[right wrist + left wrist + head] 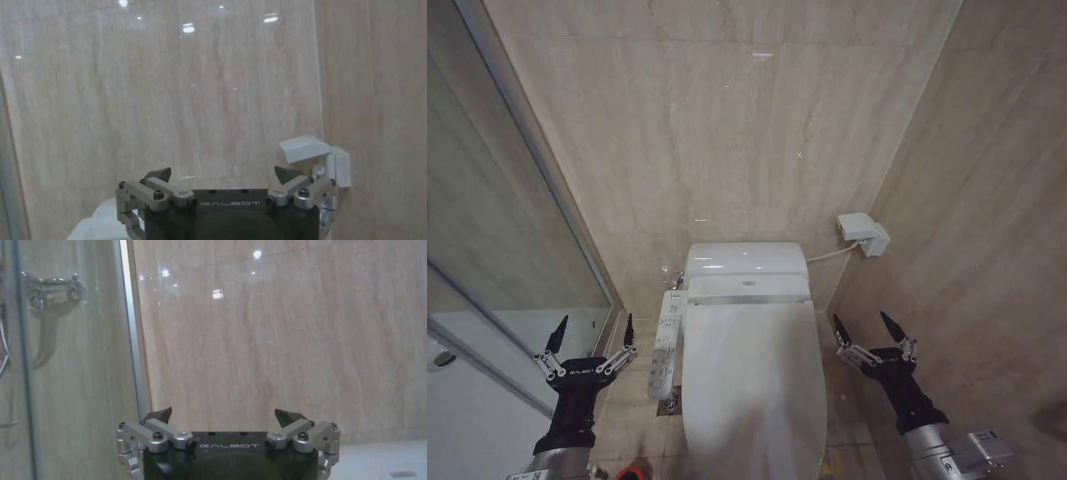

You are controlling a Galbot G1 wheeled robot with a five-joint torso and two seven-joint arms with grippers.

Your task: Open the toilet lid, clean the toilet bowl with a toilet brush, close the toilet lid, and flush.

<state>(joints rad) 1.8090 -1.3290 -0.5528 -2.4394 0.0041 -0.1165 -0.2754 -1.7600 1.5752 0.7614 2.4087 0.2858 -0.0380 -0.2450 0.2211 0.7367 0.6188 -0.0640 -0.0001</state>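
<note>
The toilet lid (752,385) is down, a glossy white oval covering the toilet bowl, which is hidden beneath it. My left gripper (596,322) hovers open left of the toilet, beside the button panel, holding nothing; the left wrist view shows its fingers spread (227,415) toward the tiled wall. My right gripper (859,318) hovers open right of the lid, also holding nothing, and faces the wall (227,174). A sliver of red (634,468) at the lower edge, left of the toilet, may be the toilet brush's holder; no handle is visible.
The toilet's white rear unit (747,265) backs onto the beige tiled wall. A white button panel (667,340) runs along the toilet's left side. A white wall box (864,233) (313,155) with a cord hangs on the right. A glass shower partition (517,230) stands close on the left.
</note>
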